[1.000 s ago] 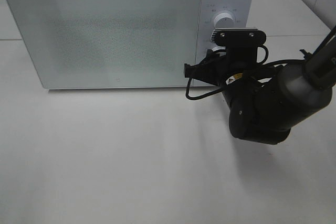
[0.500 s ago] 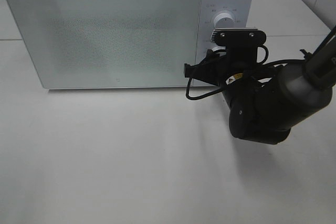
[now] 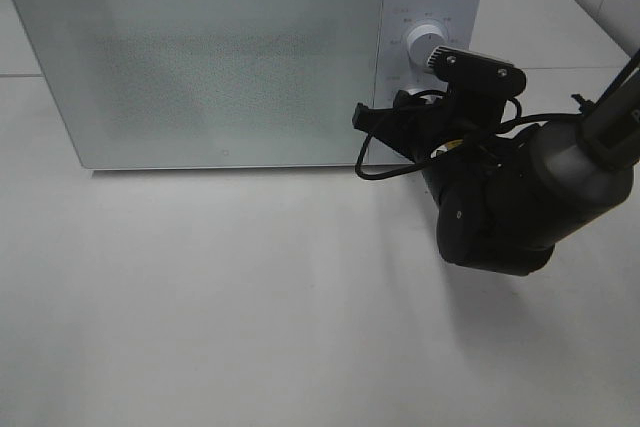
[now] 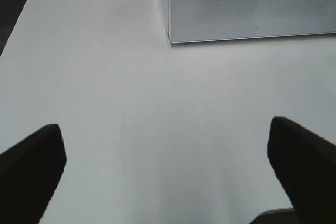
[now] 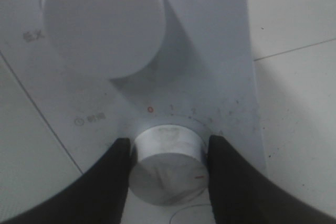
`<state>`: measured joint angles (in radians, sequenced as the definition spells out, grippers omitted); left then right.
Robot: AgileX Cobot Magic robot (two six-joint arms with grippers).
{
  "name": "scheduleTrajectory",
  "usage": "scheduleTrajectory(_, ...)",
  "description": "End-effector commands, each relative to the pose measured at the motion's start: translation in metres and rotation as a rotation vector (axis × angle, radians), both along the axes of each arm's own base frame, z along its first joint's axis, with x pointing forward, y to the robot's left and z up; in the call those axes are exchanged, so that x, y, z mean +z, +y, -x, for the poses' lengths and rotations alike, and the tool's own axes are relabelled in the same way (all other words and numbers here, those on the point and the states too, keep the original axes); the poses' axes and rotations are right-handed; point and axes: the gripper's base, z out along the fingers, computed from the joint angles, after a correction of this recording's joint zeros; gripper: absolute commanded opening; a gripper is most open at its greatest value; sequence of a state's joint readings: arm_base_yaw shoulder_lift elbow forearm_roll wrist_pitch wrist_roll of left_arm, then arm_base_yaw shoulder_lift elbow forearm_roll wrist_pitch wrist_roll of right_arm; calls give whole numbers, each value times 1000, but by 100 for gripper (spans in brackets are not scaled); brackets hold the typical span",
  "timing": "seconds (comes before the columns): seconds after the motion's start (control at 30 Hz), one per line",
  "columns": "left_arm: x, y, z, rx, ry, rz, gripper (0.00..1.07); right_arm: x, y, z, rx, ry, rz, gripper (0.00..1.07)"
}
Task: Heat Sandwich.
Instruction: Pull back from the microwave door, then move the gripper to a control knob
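Note:
The sandwich is out of view. The white microwave point(image 3: 200, 57) stands at the back of the table with its frosted door closed. My right gripper point(image 3: 408, 109) is at the control panel, below the upper knob point(image 3: 428, 41). In the right wrist view the right gripper point(image 5: 169, 146) is shut on the lower timer knob point(image 5: 168, 166), one black finger point(image 5: 113, 182) on each side, and the knob's red mark points past the dial's zero. The larger upper knob point(image 5: 102, 22) is untouched. My left gripper point(image 4: 164, 129) hangs open over bare table, nothing between its fingers.
The white table point(image 3: 250, 307) stretches in front of the microwave. The left wrist view shows the microwave's front corner point(image 4: 170, 38) and the table's edge beside a dark floor point(image 4: 10, 19). A black cable point(image 3: 385, 169) loops from the right arm's wrist.
The right wrist has rolled clockwise while gripping the lower knob; its camera mount now sits tilted. The left arm shows no movement.

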<state>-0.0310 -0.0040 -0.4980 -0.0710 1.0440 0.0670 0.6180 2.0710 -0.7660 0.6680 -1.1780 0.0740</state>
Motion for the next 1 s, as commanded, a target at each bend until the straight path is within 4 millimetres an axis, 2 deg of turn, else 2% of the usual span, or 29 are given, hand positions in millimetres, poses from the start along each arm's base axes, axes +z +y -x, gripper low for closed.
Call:
scheduleTrajectory(0.03, 0, 0, 3, 7, -39, 5, 101, 6, 0, -1, -33, -27, -183, 13)
scheduleTrajectory(0.13, 0, 0, 3, 7, -39, 5, 101, 6, 1, -1, -65, -22, -363, 13)
scheduleTrajectory(0.3, 0, 0, 3, 7, -39, 5, 101, 6, 1, -1, -90, -18, -494, 13)
scheduleTrajectory(0.43, 0, 0, 3, 7, -39, 5, 101, 6, 1, -1, -128, -12, -702, 13)
scheduleTrajectory(0.9, 0, 0, 3, 7, -39, 5, 101, 11, 0, -2, -198, -46, -1182, 13)
scheduleTrajectory(1.0, 0, 0, 3, 7, -39, 5, 101, 11, 0, -2, -227, -41, -1338, 13)
